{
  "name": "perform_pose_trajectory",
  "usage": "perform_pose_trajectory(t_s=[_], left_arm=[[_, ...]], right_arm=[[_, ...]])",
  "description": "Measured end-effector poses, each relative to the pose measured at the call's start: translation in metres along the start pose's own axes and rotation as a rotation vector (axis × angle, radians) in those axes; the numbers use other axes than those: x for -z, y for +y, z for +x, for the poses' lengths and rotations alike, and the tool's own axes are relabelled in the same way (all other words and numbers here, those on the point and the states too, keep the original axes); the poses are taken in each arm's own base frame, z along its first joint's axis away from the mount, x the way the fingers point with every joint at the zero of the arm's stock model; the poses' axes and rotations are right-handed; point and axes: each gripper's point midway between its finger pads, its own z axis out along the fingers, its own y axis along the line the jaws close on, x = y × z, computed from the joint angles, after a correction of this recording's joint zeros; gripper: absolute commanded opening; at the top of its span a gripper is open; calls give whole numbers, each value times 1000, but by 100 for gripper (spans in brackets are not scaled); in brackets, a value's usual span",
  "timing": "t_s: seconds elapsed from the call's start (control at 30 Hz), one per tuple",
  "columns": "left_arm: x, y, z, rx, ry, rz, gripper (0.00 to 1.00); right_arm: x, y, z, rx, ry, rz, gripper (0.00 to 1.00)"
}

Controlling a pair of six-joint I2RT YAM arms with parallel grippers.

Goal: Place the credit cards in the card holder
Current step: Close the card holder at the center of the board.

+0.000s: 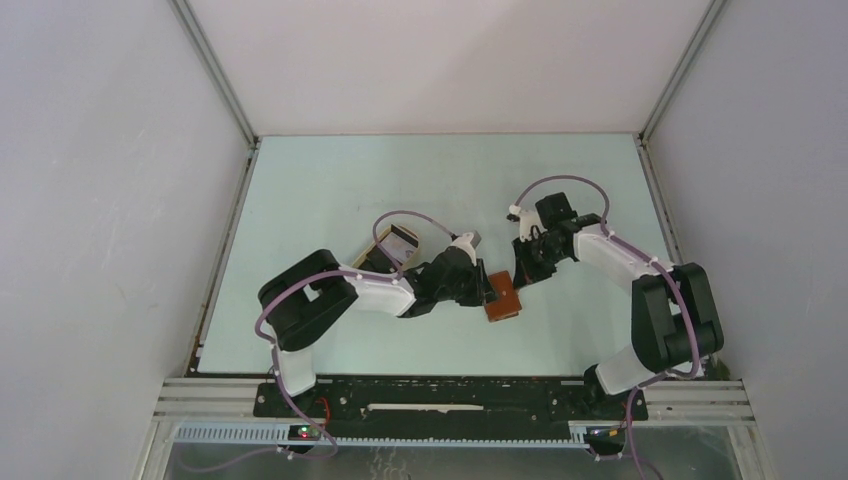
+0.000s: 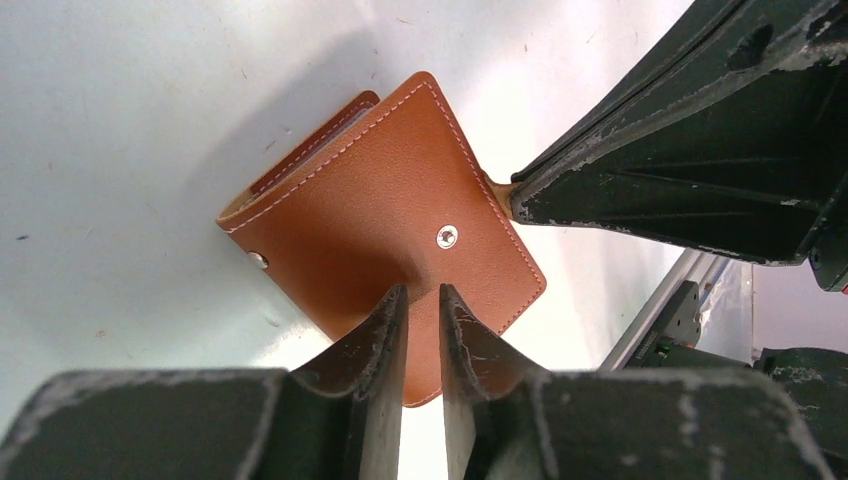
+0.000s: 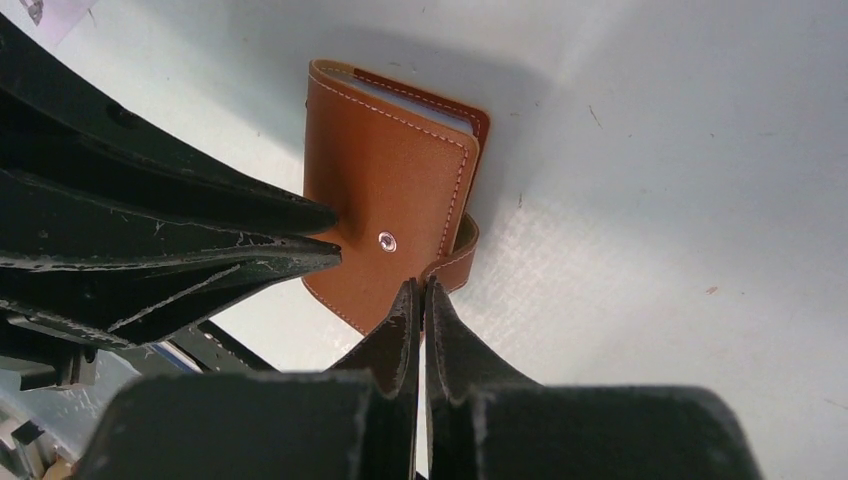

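The reddish-brown card holder lies folded on the table between my two grippers, its snap-stud face up. My left gripper has its jaws drawn to a slim gap, tips pressed into the holder's cover beside the stud, where the leather dimples. My right gripper is shut on the holder's clasp tab. Pale card edges show between the covers. More credit cards sit in the tan tray behind the left arm.
The tan tray stands just behind the left forearm. White walls with metal frame posts enclose the light-green table on three sides. The arms' base rail runs along the near edge.
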Motion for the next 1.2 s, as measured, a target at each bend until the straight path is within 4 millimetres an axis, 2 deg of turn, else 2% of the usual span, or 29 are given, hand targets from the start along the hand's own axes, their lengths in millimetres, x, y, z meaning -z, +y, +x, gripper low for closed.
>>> perform_pose_trajectory(t_s=[0.1,0.27,0.43,0.6,0.73,0.77,1.2], left_arm=[[-1,0,0,-3,3,-5,21],[-1,1,0,-2,5,-7,20],[-1,1,0,-2,2,-9,19],[-1,1,0,-2,-1,-10,19],[-1,1,0,-2,-1,-11,18],[-1,1,0,-2,-1,-11,18],[-2,2,0,-1,-2,-12,14]], right_arm=[[-2,1,0,11,24,-12,7],[-8,3,2,42,73,-41,23],[-13,8,6,70,114,-86,25],[-12,9,8,84,121,-91,18],[-12,9,8,90,121,-91,1],[-12,9,8,92,122,-92,0],[-7,7,4,93,101,-83,0]])
